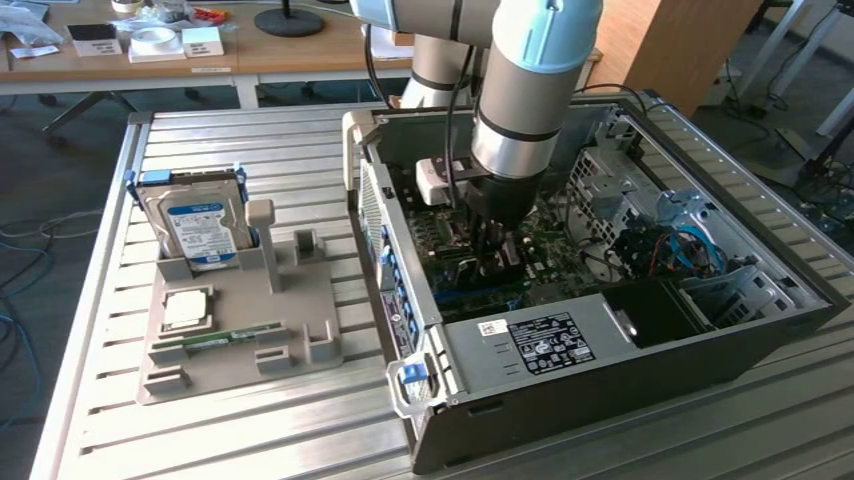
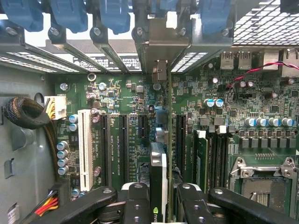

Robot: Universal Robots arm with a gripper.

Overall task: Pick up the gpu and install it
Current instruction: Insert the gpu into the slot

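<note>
One ribbed metal table [image 1: 254,440] fills most of the exterior view, and behind it, along the top of the frame, stands a wooden desk [image 1: 200,62] strewn with small boxes and a round black lamp base [image 1: 290,22]. On the table, in the left half of the frame, sits a grey parts holder [image 1: 234,335]; a blue-labelled hard drive [image 1: 198,228] stands upright in its far slot, a square CPU [image 1: 184,308] lies flat below that, and a narrow green RAM stick [image 1: 220,338] lies in a groove lower still. To the right of the holder, an open computer case [image 1: 694,330] lies on its side, with its power supply [image 1: 541,345] at lower centre and blue cables [image 1: 687,250] toward the right.

The arm comes down from the top centre of the frame into the case, and the hand [image 1: 491,245] sits low over the motherboard [image 1: 567,235]. In the wrist view the hand [image 2: 164,200] is at bottom centre, its two dark fingers [image 2: 135,203] closed narrowly on the gpu [image 2: 159,182]. The card stands on edge between them, running up the frame in line with a black expansion slot [image 2: 161,126] on the green board, with its metal bracket [image 2: 161,46] up against the rear slot openings at upper centre. Whether the card is fully seated cannot be told.
</note>
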